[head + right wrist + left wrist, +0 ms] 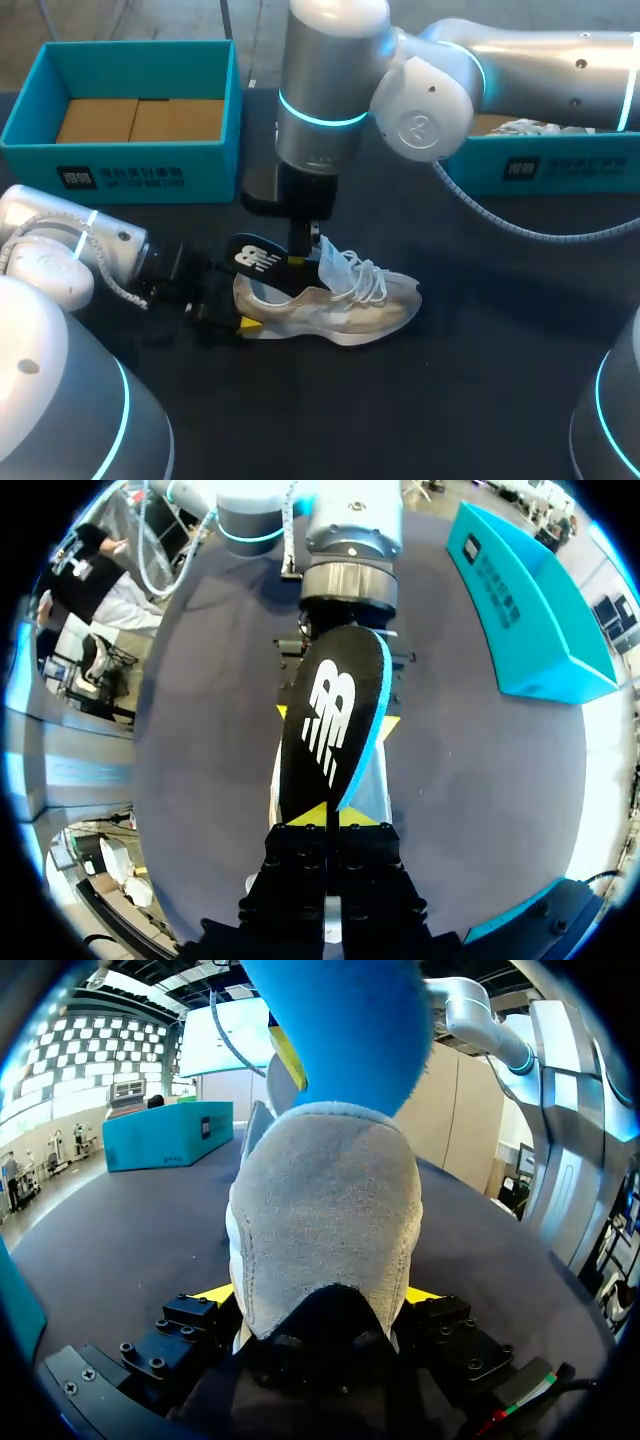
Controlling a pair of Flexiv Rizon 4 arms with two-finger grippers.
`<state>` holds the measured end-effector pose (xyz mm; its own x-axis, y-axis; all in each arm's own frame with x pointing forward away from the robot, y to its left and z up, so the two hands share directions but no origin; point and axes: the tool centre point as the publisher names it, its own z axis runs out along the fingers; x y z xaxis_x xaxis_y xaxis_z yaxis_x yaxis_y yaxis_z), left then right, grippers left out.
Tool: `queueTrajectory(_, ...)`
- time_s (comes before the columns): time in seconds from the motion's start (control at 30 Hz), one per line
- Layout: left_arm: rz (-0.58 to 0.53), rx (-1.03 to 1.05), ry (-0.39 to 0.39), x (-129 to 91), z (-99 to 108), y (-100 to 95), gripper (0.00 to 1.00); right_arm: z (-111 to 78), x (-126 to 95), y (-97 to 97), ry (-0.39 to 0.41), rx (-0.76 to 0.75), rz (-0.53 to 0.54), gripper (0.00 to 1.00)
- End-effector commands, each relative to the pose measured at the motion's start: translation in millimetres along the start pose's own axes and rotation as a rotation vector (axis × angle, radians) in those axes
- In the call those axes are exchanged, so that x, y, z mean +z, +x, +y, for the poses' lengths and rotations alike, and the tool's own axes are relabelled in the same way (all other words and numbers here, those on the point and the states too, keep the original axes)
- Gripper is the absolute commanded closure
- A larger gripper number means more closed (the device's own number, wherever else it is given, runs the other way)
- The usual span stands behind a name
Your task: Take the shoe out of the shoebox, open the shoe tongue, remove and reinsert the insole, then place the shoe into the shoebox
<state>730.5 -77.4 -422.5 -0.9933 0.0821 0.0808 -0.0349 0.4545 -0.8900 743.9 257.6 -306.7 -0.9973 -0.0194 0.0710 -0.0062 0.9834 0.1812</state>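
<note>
Two grippers meet at the shoe (345, 305): left gripper (232, 312) clamps its heel, right gripper (303, 250) pinches the black insole (255, 258) just above.

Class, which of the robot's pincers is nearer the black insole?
Right. The right pincer grips the middle of the insole, above the shoe. The left pincer clamps the shoe's heel, lower down, under the insole's free end.

insole (345, 665): white logo mark (328, 720) | shoebox (205, 160): black label (120, 178), white print too small to read
</note>
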Motion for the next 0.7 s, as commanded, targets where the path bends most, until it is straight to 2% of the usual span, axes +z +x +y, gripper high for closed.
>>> queueTrajectory(0.03,0.0,0.0,-0.001,1,0,-0.3,1.0,8.3,8,-4.8,-0.031,-0.029,0.045,1.0)
queueTrajectory(0.3,0.0,0.0,-0.001,1,0,-0.3,1.0,17.6,8,-11.6,-0.051,-0.071,0.102,1.0)
queueTrajectory(0.5,0.0,0.0,-0.001,1,0,-0.3,1.0,18.0,12,-18.6,-0.144,-0.055,0.211,1.0)
queueTrajectory(0.67,0.0,0.0,-0.001,1,0,-0.3,1.0,16.5,14,-20.4,-0.172,-0.055,0.27,1.0)
queueTrajectory(0.7,0.0,0.0,-0.001,1,0,-0.3,1.0,16.4,14,-20.3,-0.183,-0.051,0.28,0.91)
